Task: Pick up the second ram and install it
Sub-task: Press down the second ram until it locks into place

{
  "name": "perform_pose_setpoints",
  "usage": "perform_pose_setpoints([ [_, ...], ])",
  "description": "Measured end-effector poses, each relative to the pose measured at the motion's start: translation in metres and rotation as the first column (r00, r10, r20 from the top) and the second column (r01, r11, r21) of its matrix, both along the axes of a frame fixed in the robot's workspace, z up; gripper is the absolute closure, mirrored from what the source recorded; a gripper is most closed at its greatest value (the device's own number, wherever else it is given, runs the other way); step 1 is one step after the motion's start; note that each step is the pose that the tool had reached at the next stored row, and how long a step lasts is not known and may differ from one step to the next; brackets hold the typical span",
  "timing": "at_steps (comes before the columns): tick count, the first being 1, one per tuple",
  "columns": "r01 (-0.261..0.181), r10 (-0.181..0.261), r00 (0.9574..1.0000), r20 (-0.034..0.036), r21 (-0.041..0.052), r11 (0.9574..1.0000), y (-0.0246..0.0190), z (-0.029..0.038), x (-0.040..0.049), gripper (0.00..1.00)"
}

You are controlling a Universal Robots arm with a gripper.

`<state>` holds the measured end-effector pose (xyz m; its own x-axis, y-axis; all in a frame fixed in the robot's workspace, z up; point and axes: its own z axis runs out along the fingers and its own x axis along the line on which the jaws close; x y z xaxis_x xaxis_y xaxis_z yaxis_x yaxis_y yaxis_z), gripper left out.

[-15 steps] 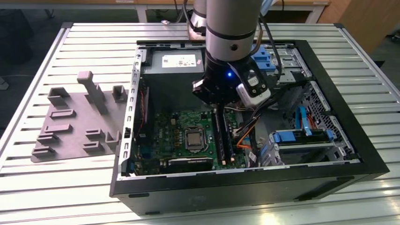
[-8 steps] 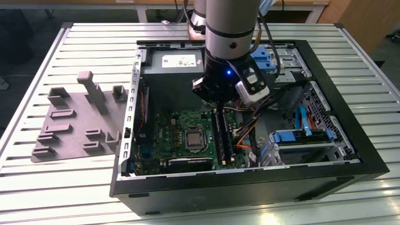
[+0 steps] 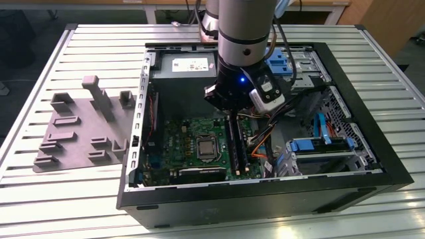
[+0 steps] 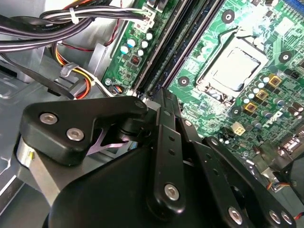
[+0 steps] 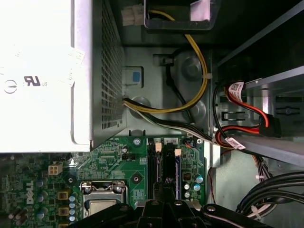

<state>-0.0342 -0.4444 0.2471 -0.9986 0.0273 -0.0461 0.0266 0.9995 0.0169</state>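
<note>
Your tool [image 3: 234,110] hung low inside the open computer case [image 3: 371,191], directly over the long black memory slots [image 3: 237,144] of the green motherboard [image 3: 178,144]. In the second wrist view the tool's [image 4: 161,102] black links came together at the slots' [image 4: 166,52] end; whether the fingers were spread or pinching anything, you could not tell. The second ram could not be picked out with certainty; a dark stick appeared to sit in a slot [image 5: 167,166] in the first wrist view. Room was tight: bundled cables [image 4: 71,19] and orange wires [image 3: 262,144] crowded one side, the processor socket [image 4: 232,66] the other. The case lay on the slatted table [image 3: 40,199], a grey fixture tray [image 3: 76,134] towards the exterior view's left edge.
</note>
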Motion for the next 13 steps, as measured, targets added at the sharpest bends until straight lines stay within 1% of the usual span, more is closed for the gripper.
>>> perform_pose_setpoints([
  [7,0.0,0.0,1.0,0.0,-0.0001,1.0,0.0009,-0.005,0.0001,0.89],
  [13,0.0,0.0,1.0,0.0,-0.0001,1.0,0.0028,-0.0085,0.0003,0.89],
])
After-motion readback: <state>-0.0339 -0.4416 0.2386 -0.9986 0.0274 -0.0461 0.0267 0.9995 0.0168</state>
